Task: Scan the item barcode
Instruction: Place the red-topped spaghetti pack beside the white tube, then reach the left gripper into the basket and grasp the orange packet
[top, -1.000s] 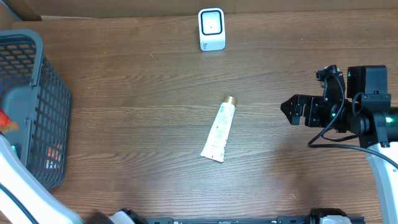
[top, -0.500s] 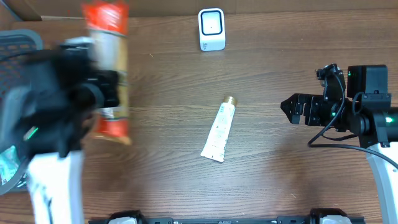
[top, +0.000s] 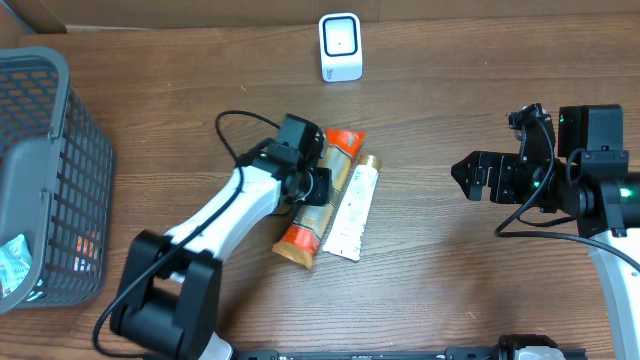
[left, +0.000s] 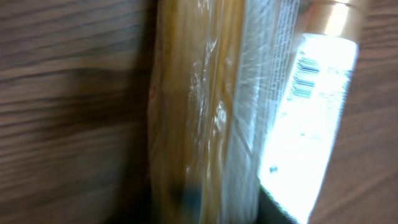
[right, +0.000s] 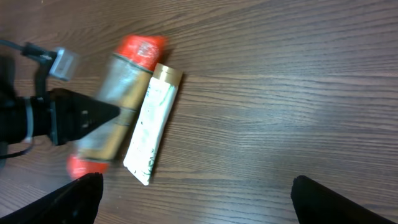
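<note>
A long clear packet with orange ends (top: 342, 143) is just above the wooden table, beside a white tube with a gold cap (top: 352, 212). My left gripper (top: 316, 186) sits over the packet's middle; whether its jaws still pinch it is unclear. The left wrist view is filled by the packet (left: 199, 112) and the tube (left: 311, 130), whose barcode (left: 303, 78) faces up. My right gripper (top: 470, 178) hovers open and empty at the right. In its view the packet (right: 124, 93) and tube (right: 152, 127) lie far left. The white scanner (top: 340, 46) stands at the back.
A dark mesh basket (top: 50, 110) with a few items inside stands at the left edge. The left arm stretches from the front left across the table to the packet. Bare wood lies between the tube and the right gripper.
The left arm lifted the orange-ended packet out of the basket, swung it right and brought it down beside the tube. The right arm stayed still.
</note>
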